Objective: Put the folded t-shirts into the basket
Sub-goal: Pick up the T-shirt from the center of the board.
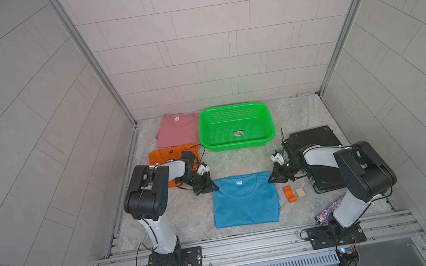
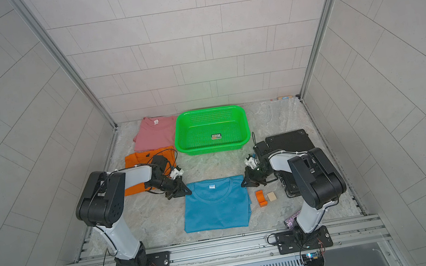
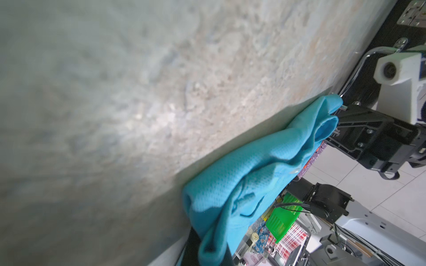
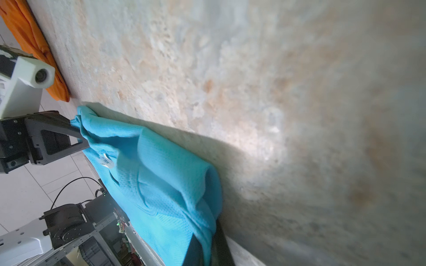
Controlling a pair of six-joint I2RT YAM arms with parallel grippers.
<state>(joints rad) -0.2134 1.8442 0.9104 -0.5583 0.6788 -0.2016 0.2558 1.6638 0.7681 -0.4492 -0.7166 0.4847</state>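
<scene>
On the tabletop (image 1: 298, 115), the sky-blue t-shirt (image 1: 245, 203) lies flat at 6 o'clock, outside the green basket (image 1: 232, 107), which sits at 12 o'clock with a small sticker (image 1: 238, 133) on its floor. Left fingers (image 1: 209, 187) are pinched tight on the shirt's 11 o'clock shoulder corner and right fingers (image 1: 275, 177) on its 1 o'clock corner; both wrist views show cloth bunched in the clamp. The pink t-shirt (image 1: 177, 132) lies at 10 o'clock just beside the basket, and the orange t-shirt (image 1: 162, 155) at 9 o'clock, partly hidden by the left arm (image 1: 146, 195).
</scene>
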